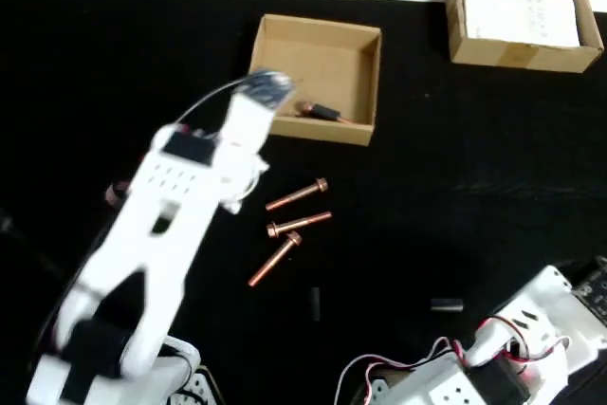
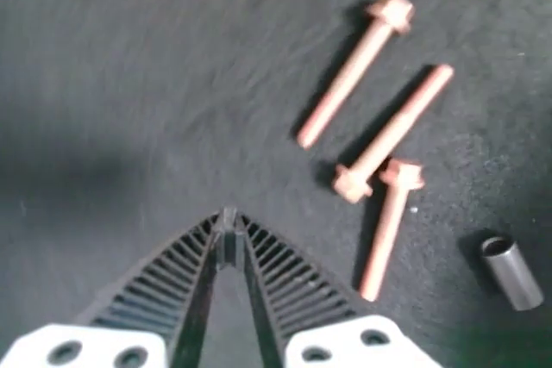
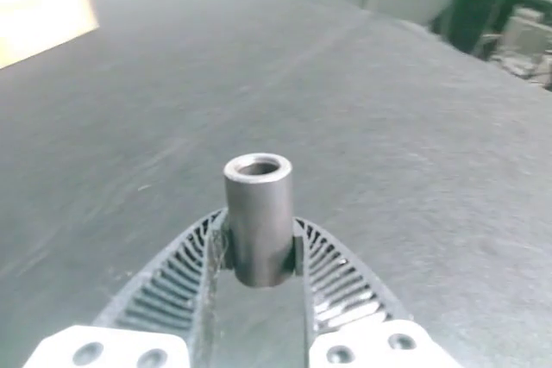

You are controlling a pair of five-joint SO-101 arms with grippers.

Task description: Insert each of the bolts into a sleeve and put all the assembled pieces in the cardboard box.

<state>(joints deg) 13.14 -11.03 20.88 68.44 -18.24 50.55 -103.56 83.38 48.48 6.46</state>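
Note:
Three copper bolts (image 1: 297, 194) (image 1: 299, 224) (image 1: 275, 259) lie loose on the black table, below the open cardboard box (image 1: 358, 49). One assembled piece (image 1: 319, 111) rests inside the box. My left gripper (image 2: 227, 223) is shut and empty, hovering over bare cloth just beside the bolts (image 2: 354, 71) (image 2: 392, 135) (image 2: 388, 228). A dark sleeve (image 2: 509, 271) lies past them. My right gripper (image 3: 257, 232) is shut on another dark sleeve (image 3: 257, 213), held upright with its bore showing. Two loose sleeves (image 1: 316, 303) (image 1: 447, 305) lie near the front.
The left arm (image 1: 180, 206) rises from the front left and leans toward the box. The right arm (image 1: 531, 343) sits low at the front right with its cables. A second cardboard box (image 1: 517, 49) holding white paper stands at the back right.

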